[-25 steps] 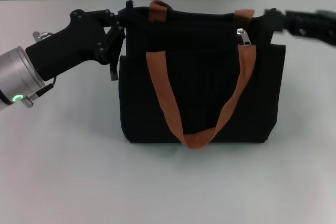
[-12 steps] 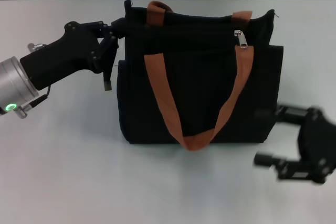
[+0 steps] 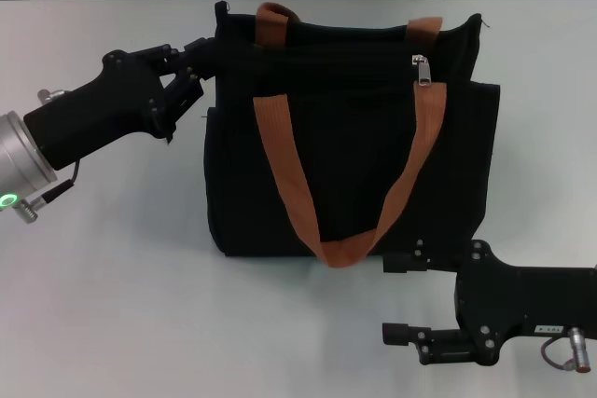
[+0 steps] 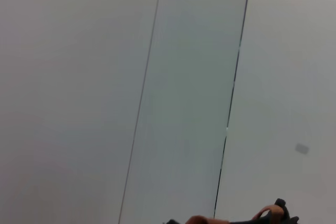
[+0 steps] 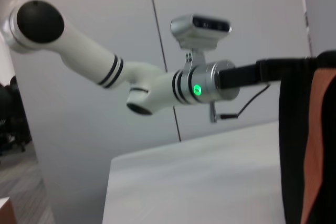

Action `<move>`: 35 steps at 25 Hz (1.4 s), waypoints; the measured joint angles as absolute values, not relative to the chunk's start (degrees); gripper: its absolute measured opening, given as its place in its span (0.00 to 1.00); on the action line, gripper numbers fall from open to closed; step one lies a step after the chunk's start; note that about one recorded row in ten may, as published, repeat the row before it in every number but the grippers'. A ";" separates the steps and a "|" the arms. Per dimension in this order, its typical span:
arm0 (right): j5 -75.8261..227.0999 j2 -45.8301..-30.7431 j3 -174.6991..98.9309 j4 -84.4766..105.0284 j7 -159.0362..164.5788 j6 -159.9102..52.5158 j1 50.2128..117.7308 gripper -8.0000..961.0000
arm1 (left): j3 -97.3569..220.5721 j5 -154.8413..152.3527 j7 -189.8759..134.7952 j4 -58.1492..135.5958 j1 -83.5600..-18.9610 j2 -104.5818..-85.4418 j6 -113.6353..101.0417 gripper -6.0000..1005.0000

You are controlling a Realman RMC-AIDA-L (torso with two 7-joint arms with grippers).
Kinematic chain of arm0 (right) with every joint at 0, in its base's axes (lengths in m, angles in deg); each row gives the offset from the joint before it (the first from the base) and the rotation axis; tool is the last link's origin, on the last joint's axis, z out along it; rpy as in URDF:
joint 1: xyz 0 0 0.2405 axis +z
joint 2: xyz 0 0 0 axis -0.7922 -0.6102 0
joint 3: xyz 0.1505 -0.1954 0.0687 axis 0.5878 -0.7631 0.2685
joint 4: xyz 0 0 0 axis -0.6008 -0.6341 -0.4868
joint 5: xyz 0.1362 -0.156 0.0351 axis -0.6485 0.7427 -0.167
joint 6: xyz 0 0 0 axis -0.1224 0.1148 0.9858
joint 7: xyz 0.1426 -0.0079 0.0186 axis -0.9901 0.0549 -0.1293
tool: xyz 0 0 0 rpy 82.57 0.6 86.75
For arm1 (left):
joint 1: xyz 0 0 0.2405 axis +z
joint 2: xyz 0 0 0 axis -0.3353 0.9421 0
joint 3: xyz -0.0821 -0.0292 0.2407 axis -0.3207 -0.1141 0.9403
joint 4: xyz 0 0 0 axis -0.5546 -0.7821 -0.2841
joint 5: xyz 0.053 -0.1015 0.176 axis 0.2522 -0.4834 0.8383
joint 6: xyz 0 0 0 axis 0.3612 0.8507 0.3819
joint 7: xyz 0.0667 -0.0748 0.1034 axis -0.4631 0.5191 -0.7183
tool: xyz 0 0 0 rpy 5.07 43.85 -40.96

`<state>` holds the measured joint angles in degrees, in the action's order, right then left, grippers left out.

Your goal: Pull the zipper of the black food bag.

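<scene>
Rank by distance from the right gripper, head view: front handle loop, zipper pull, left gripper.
From the right gripper:
1. Front handle loop, bottom of its hang, just left of it.
2. Zipper pull, bag's upper right.
3. Left gripper, at the bag's upper-left corner.

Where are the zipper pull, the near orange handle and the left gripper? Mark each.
zipper (image 3: 422, 70), head view, silver pull tab.
near orange handle (image 3: 343, 251), head view, bottom of its loop.
left gripper (image 3: 191, 72), head view, at the bag's top corner.

Left tool (image 3: 198, 55) tips: hidden behind the black fabric food bag's (image 3: 345, 137) corner.
Right arm: cut off by head view's edge.
Black zipper line: indistinct.
</scene>
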<state>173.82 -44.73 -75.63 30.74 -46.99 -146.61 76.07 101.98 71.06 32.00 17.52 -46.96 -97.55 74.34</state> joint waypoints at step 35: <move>171.38 -45.09 -74.97 24.88 -40.78 -143.94 78.17 0.77 | 102.22 99.51 27.08 10.66 -42.05 -97.57 91.48 0.82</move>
